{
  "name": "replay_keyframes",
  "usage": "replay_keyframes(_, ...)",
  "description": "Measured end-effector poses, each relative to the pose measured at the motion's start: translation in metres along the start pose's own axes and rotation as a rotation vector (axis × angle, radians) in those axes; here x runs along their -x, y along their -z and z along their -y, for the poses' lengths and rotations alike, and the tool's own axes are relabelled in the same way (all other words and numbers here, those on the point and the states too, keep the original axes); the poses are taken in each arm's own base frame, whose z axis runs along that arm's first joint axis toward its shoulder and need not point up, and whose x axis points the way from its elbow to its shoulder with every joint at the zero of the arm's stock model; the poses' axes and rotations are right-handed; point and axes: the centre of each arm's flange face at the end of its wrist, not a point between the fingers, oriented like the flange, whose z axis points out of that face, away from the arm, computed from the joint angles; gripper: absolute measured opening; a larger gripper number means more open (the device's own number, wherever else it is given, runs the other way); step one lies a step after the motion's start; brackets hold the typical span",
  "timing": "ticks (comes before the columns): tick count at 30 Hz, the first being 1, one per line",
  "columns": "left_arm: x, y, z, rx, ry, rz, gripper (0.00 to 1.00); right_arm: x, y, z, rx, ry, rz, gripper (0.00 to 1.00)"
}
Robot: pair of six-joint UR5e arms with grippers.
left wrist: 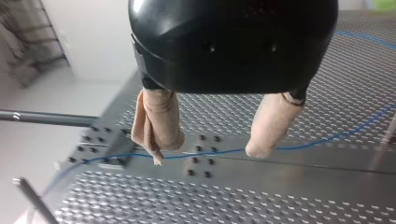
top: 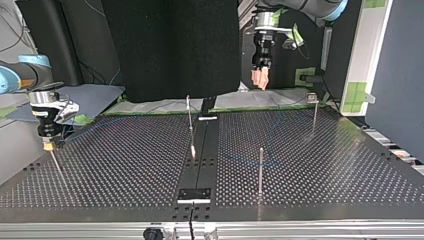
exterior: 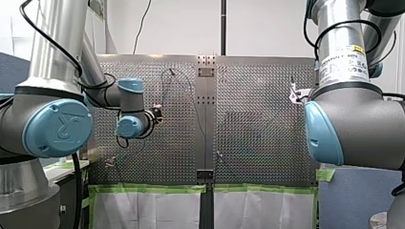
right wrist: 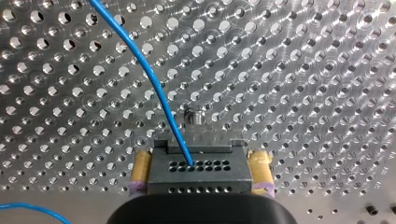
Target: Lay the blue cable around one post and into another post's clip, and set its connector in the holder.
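A dark connector block (right wrist: 196, 173) with rows of small holes sits between the yellow pads (right wrist: 140, 170) of my right gripper (right wrist: 200, 158), which press on its two sides. The blue cable (right wrist: 144, 65) leaves one hole and curves away over the perforated table. At the top view's left, my right gripper (top: 48, 145) stands at the top of a thin post (top: 57, 165). My left gripper (top: 259, 82) hangs high at the back, open. Its beige fingers (left wrist: 156, 126) hold nothing, and the cable (left wrist: 317, 140) runs on the table beneath them.
Thin upright posts stand on the plate: one near the middle front (top: 260, 170), one at the back right with a clip on top (top: 314, 107), one by the centre rail (top: 189, 122). A small bracket (top: 195, 194) sits on the rail at the front edge.
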Motion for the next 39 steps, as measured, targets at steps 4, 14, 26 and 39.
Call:
replay_keyframes(4,-0.013,0.001,-0.002,0.012,-0.015,-0.037,1.00,0.000,0.000,0.000,0.000,0.001,0.000,0.79)
replay_keyframes(14,-0.030,0.004,-0.005,0.021,-0.027,-0.079,1.00,0.001,0.000,0.000,0.002,0.001,-0.002,0.79)
replay_keyframes(26,-0.030,0.004,-0.005,0.020,-0.025,-0.079,1.00,0.001,-0.001,0.000,0.002,0.000,-0.002,0.79)
replay_keyframes(39,-0.030,0.004,-0.005,0.019,-0.024,-0.080,1.00,0.002,-0.001,0.001,-0.005,-0.003,-0.006,0.79)
